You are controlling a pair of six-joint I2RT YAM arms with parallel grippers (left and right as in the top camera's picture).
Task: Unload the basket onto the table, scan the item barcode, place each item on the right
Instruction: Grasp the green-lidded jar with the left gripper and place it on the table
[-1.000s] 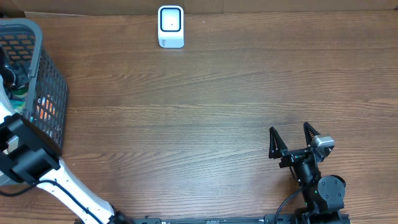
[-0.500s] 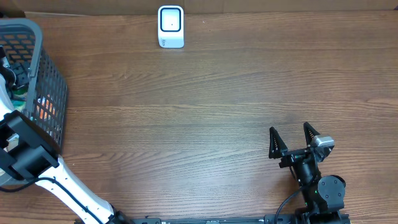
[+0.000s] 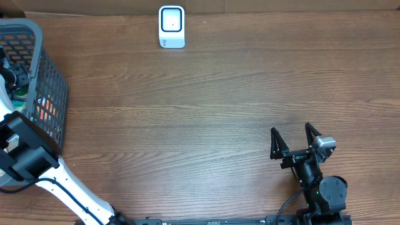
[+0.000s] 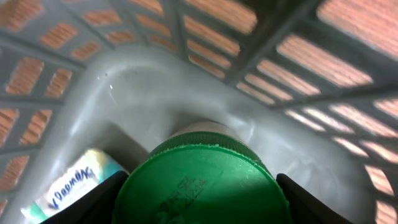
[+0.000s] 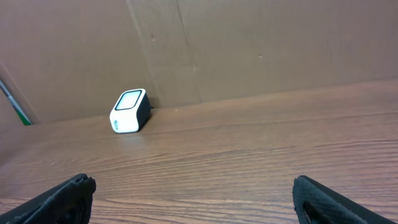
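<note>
A wooden table seen from above, with a grey plastic mesh basket (image 3: 55, 84) at its left edge. The left arm reaches down into this basket, and the overhead view shows little of what lies inside.

The left wrist camera looks straight down at a container with a round green screw cap (image 4: 202, 186), standing in a corner of the basket against the grey wall. The container's long axis points up toward the camera, so only the cap and a pale neck below it show. No barcode is visible. The left gripper (image 4: 198, 182) is directly above it, with one dark finger on each side of the cap, close against its rim. From this angle it is not clear whether the fingers are pinching the cap or just bracketing it. A small printed packet (image 4: 65, 186) lies beside the container.

The right gripper (image 3: 290, 129) sits well away from the basket, near the front edge of the table on the opposite side, its fingers spread wide and holding nothing. The left arm is by far the nearer to the item.

The white barcode scanner (image 3: 171, 26) stands well apart from the basket, at the back edge of the table. The right wrist camera shows its slanted window, which the overhead view flattens.
</note>
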